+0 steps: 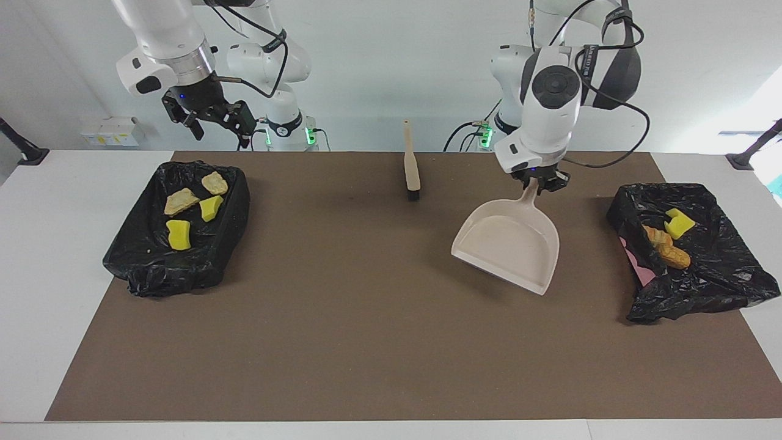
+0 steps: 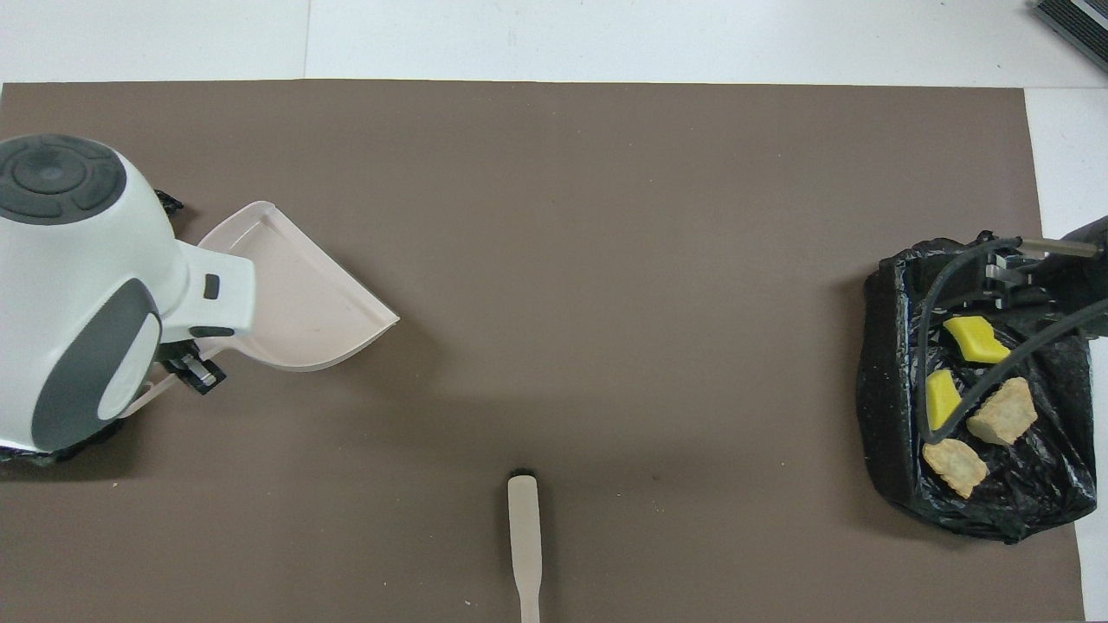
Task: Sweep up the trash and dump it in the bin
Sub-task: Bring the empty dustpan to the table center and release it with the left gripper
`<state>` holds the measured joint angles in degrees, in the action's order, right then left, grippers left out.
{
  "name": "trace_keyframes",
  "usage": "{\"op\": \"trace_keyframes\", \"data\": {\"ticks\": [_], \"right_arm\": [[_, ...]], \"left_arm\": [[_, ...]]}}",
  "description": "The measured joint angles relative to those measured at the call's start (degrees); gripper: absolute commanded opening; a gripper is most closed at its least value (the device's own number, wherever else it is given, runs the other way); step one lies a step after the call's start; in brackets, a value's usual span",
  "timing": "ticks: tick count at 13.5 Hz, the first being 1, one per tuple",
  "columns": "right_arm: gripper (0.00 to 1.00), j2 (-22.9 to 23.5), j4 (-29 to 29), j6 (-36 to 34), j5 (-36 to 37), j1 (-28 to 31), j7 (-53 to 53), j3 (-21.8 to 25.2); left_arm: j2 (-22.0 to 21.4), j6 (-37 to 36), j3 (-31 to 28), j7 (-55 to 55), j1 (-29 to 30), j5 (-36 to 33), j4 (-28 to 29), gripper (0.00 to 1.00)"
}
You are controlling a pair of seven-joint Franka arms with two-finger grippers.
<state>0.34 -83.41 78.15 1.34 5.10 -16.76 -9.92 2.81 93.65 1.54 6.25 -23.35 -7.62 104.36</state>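
the right gripper (image 1: 215,125) waits, fingers spread, over the bin (image 1: 140,263) at the right arm's end holding four trash pieces (image 1: 179,235); the left gripper (image 1: 540,182) pinches the empty dustpan (image 1: 510,247) over the mat; three pieces (image 1: 669,238) lie in the other bin (image 1: 721,269); lower it flat, gently.

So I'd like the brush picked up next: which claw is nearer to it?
Left. The left claw holds the dustpan beside the brush; the right claw hovers over its bin.
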Motion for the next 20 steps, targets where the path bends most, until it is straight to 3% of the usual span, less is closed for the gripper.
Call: {"op": "trace_keyframes", "data": {"ticks": [4, 6, 10, 11, 16, 20], "right_arm": [[1.0, -0.1, 0.0, 0.0, 0.0, -1.3, 0.0, 0.9], [1.0, -0.1, 0.0, 0.0, 0.0, -3.8, 0.0, 3.7], [1.0, -0.2, 0.0, 0.0, 0.0, -4.4, 0.0, 4.9], [1.0, -0.2, 0.0, 0.0, 0.0, -4.4, 0.0, 4.9], [1.0, -0.2, 0.0, 0.0, 0.0, -4.3, 0.0, 5.1], [1.0, -0.2, 0.0, 0.0, 0.0, -4.3, 0.0, 5.1]], "left_arm": [[5.2, 10.0, 0.0, -15.1, -8.4, 2.2, 0.5, 0.0], [8.3, 15.5, 0.0, -19.5, -10.8, 5.1, 0.5, 0.0], [14.3, 26.1, -0.1, -27.3, -13.9, 9.2, 0.6, 0.01], [15.8, 28.3, 0.0, -29.8, -15.2, 9.3, 0.5, 0.99], [16.5, 28.9, -1.3, -32.1, -16.1, 9.3, -1.4, 1.0], [12.8, 25.6, -2.3, -32.0, -9.9, 9.3, -2.0, 1.0]]}}
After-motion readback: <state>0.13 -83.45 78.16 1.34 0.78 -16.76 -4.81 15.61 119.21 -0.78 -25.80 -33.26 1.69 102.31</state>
